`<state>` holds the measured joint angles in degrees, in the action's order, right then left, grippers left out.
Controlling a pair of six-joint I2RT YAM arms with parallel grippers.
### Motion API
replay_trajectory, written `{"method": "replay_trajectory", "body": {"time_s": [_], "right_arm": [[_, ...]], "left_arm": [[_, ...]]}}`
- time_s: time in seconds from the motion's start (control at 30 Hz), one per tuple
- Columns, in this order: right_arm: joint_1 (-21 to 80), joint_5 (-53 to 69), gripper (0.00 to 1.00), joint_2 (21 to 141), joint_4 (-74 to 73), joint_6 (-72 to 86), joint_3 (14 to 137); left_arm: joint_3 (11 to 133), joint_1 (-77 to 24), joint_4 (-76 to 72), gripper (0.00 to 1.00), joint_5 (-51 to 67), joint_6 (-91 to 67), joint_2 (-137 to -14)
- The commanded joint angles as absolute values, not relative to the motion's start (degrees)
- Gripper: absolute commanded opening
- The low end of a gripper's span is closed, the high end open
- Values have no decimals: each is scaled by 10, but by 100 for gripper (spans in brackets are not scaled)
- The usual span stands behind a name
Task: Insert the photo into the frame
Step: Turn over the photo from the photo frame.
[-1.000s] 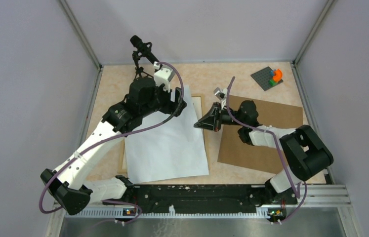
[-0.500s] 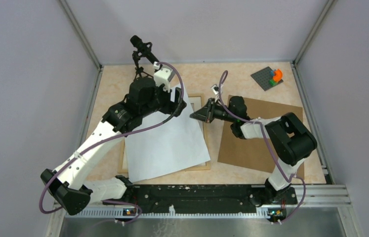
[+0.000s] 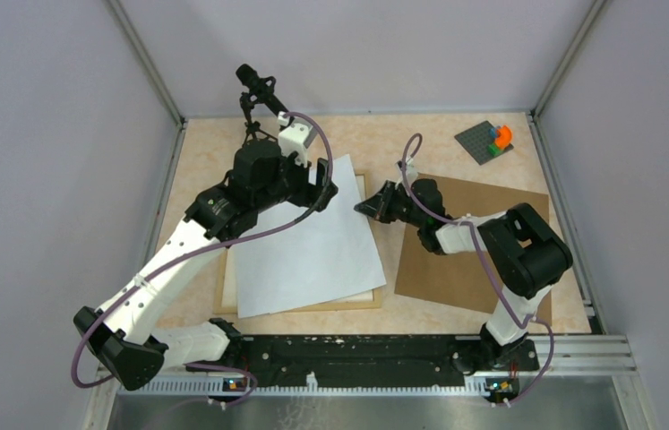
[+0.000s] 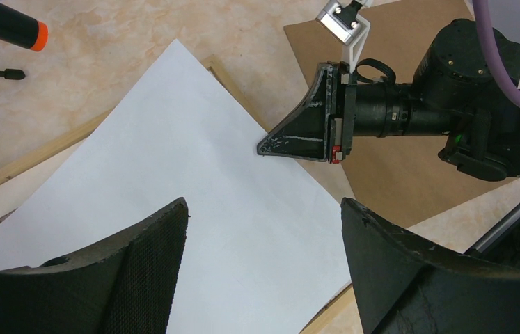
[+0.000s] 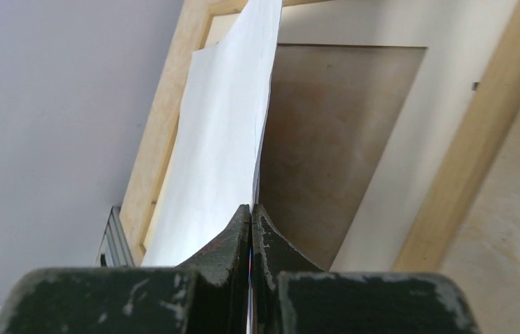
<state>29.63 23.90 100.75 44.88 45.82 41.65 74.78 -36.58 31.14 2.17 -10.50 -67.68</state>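
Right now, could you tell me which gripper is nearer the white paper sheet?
Right. The right gripper is shut on the white paper sheet's right edge; the left gripper hangs open over the sheet, seemingly without contact.

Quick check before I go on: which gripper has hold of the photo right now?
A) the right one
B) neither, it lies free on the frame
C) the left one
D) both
A: in the right wrist view the right gripper is shut on the edge of the photo, while the left gripper hangs open over the sheet.
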Motion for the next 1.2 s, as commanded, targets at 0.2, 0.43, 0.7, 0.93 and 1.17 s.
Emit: {"method": "replay_trajectory", "body": {"time_s": [0.2, 0.43, 0.7, 0.93, 1.17], "right_arm": [[309, 143, 0, 1020, 494, 509, 401], [318, 122, 0, 1022, 525, 521, 392], [314, 250, 22, 1044, 484, 545, 436], [308, 388, 47, 1070, 402, 516, 458], [308, 342, 56, 1066, 185, 397, 519]], "left_arm": [[754, -362, 298, 84, 41, -101, -680], [756, -362, 299, 84, 46, -102, -684], [754, -361, 297, 84, 52, -103, -686], [749, -360, 292, 84, 54, -101, -684], [751, -359, 291, 84, 59, -100, -687]]}}
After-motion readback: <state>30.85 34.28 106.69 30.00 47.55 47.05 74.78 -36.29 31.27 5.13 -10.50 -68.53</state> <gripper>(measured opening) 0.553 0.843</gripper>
